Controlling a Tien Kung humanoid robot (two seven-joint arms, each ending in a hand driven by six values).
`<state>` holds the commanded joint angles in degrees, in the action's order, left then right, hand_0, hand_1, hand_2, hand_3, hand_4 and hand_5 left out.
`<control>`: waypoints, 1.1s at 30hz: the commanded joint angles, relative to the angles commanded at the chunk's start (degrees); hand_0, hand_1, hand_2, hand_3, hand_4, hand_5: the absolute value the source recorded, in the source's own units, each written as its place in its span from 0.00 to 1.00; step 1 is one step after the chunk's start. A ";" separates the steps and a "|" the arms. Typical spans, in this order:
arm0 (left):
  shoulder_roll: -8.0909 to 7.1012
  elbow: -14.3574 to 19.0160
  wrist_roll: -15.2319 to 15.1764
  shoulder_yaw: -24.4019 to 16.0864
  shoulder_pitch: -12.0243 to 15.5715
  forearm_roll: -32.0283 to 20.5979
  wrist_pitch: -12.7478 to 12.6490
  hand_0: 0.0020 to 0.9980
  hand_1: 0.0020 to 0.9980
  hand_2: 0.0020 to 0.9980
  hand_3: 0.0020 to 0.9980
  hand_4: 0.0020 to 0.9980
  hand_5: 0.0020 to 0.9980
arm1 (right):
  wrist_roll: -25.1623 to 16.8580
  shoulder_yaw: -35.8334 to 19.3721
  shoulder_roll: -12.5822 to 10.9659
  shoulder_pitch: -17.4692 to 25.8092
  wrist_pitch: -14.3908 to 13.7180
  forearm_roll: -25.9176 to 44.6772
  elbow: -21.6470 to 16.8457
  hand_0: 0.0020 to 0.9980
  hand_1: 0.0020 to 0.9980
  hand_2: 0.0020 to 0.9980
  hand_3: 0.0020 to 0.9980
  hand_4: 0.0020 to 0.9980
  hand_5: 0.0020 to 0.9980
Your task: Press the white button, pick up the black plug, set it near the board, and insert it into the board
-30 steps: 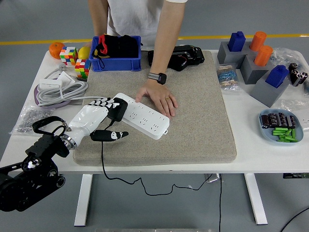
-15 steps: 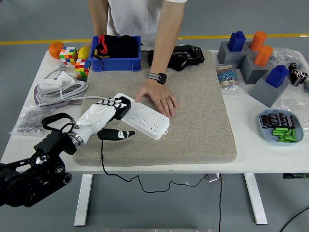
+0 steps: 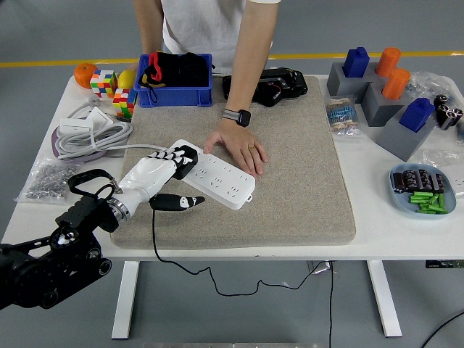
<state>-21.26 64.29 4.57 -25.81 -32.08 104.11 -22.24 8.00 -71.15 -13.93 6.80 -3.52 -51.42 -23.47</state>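
Note:
A white power strip (image 3: 216, 176), the board, lies slanted on the grey mat (image 3: 304, 159). My left hand (image 3: 170, 177) has its fingers on the black plug (image 3: 185, 161) and holds it over the strip's left end. Its thumb (image 3: 180, 201) points right below the strip. The plug's black cable (image 3: 154, 232) runs down over the table's near edge. A person's hand (image 3: 238, 146) rests flat on the mat, touching the strip's far side. The right hand is out of view.
A blue bin (image 3: 175, 81) with black items, colour cubes (image 3: 116, 93) and a coiled white cable (image 3: 90, 136) sit at the back left. Screws in a bag (image 3: 45, 180) lie left. Grey blocks (image 3: 384, 94) and a blue dish (image 3: 423, 190) stand right.
My left hand has moved right and slightly up with the plug, still over the strip's left end. The person's hand has stayed still.

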 joint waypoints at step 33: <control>3.32 2.53 -3.00 -44.12 12.75 5.13 -0.63 0.88 0.91 0.85 0.81 0.86 0.67 | -0.05 -0.75 -0.21 -0.50 -0.05 -0.25 -0.24 0.75 0.72 0.70 0.65 0.72 0.40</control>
<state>-17.93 66.82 1.57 -69.92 -19.33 109.24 -22.87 7.95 -71.91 -14.14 6.30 -3.57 -51.67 -23.70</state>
